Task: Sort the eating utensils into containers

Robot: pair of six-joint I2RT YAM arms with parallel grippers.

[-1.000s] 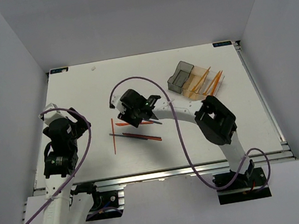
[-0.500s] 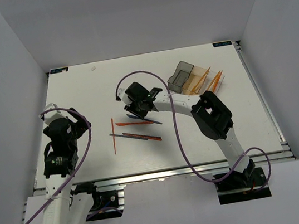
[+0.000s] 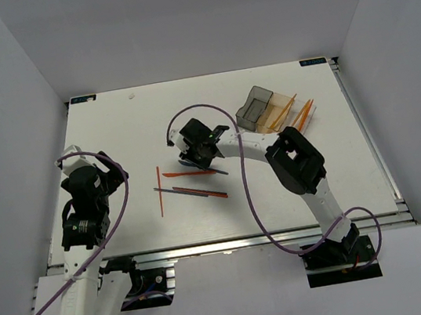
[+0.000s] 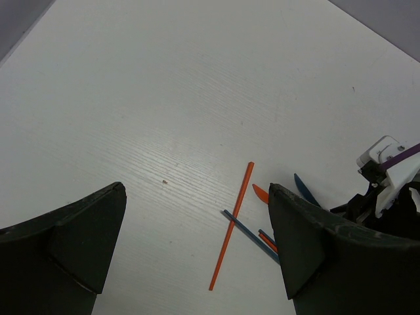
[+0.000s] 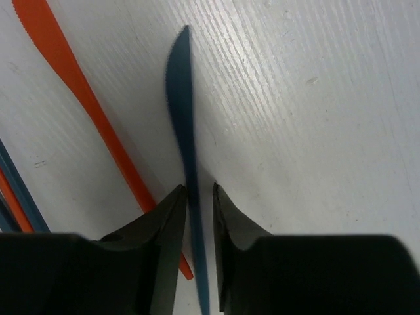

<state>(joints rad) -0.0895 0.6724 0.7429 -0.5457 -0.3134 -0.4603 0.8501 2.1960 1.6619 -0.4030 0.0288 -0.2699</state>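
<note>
My right gripper [image 3: 194,150] is low over the middle of the table. In the right wrist view its fingers [image 5: 199,190] straddle the handle of a dark blue knife [image 5: 180,98] lying flat; the left finger touches it and a thin gap shows at the right finger. An orange knife [image 5: 72,72] lies just left of it. An orange stick [image 3: 160,190] and dark and red sticks [image 3: 192,192] lie to the left. The joined containers stand at the back right: smoky grey [image 3: 254,107], amber [image 3: 275,114] and clear [image 3: 302,118], with orange utensils in the last two. My left gripper [image 3: 90,171] is open and empty.
The left wrist view shows the orange stick [image 4: 233,223] crossing a blue-grey stick [image 4: 246,233] on the white table [image 4: 164,98]. The right arm's purple cable [image 3: 240,193] loops over the table behind and to the right of the loose utensils. Grey walls enclose the table on three sides.
My right gripper has moved down and slightly right over the blue knife, and now straddles it. The left arm has not moved.
</note>
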